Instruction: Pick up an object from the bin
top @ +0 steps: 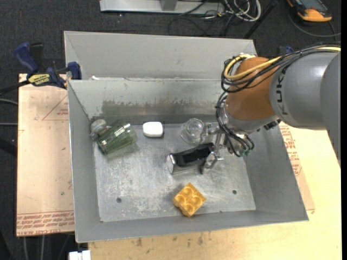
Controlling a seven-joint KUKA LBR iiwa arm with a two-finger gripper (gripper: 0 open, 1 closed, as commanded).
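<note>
My gripper [212, 157] is low in the right half of the bin, under the orange wrist cover. It sits at the right end of a flat black and silver object [187, 158] that lies on the floor mid-bin. Just behind them, near the back wall, stands a clear glass cup [192, 129]. A yellow waffle-patterned sponge [189, 199] lies nearer the front, below the black object and apart from the gripper.
A white oval piece [153, 129] lies at the back centre. A green bottle with a grey cap [115, 137] lies at the back left. The arm and its cables cover the bin's right back corner.
</note>
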